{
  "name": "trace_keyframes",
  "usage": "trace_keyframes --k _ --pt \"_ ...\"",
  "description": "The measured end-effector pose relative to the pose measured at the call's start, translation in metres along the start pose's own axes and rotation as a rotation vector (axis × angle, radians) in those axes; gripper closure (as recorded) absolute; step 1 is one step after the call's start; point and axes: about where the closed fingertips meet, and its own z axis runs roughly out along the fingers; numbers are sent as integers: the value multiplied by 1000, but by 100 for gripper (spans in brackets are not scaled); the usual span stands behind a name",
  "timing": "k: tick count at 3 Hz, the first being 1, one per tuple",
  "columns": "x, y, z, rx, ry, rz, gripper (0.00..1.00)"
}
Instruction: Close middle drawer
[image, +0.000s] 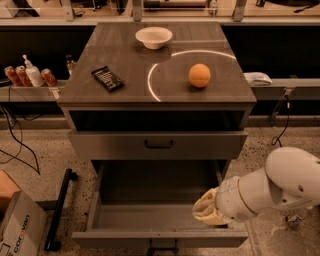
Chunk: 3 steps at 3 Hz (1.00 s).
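Note:
The middle drawer is pulled far out of the grey cabinet, and its deep box looks empty. Its flat grey front faces me at the bottom of the view, with a small dark handle at the centre. My gripper is the cream-coloured end of the white arm that comes in from the right. It sits over the drawer's right inner side, close to the front. The lowest drawer is hidden under the open one.
The upper drawer stands slightly out above it. On the cabinet top are a white bowl, an orange and a black flat object. A cardboard box and a black bar lie on the floor at left.

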Motion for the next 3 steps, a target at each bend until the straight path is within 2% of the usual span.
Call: trace_keyframes --k 1,2,3 --pt "18 5 19 -16 -31 23 100" --pt "39 2 35 -30 -111 77 100" --pt "44 4 44 -48 -127 92 100"
